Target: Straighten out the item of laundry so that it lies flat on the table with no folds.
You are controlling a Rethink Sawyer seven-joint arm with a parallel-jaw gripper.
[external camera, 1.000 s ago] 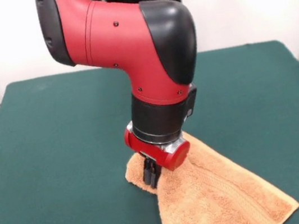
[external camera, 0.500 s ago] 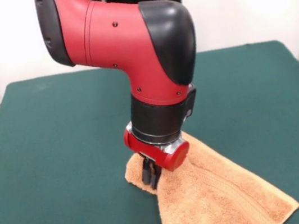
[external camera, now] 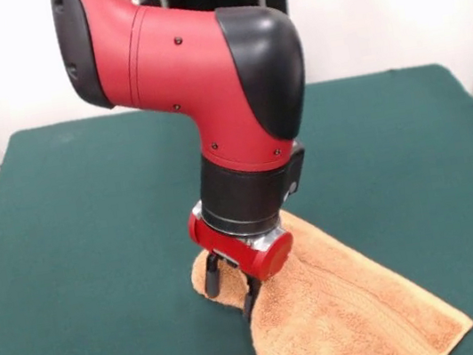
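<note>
The gripper stands released, its two fingers apart and astride the far corner of the towel. From there the cloth runs long toward the near right of the table.

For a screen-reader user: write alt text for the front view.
A red and black robot arm reaches down over a dark green table, its gripper open with its fingers straddling the upper left corner of an orange-tan towel. The towel lies rumpled and partly folded, running down to the picture's bottom edge.
</note>
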